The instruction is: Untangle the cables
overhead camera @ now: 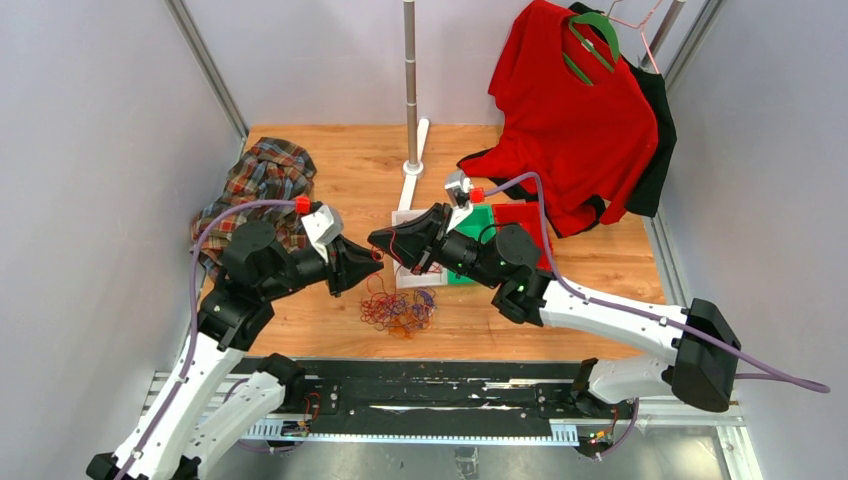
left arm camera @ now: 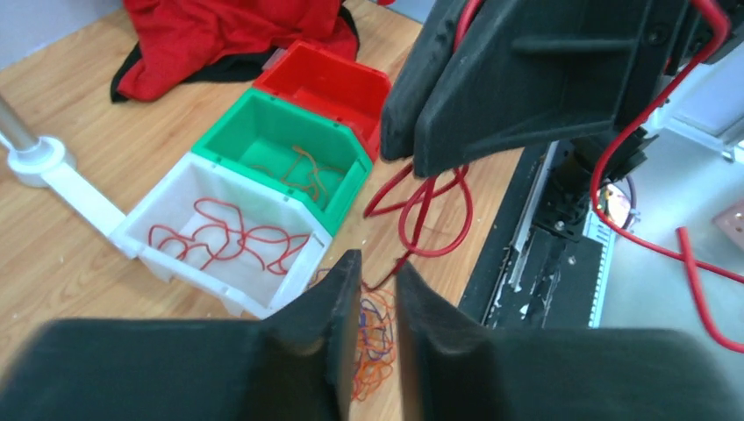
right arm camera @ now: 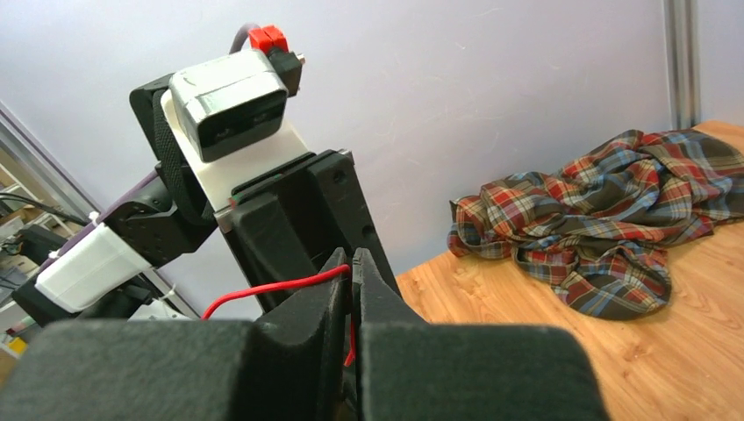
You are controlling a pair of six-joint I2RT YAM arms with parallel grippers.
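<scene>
Left gripper (left arm camera: pixel 377 267), cables (overhead camera: pixel 398 312), 3 bins (left arm camera: pixel 189 276) beyond

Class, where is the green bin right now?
Left wrist view: the green bin sits on the table, between the white bin and the red bin, left of centre.

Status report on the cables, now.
Left gripper open, above tangle. Right gripper shut on red cable, its loops hanging over tangle. Bins beyond, nothing blocking.
</scene>
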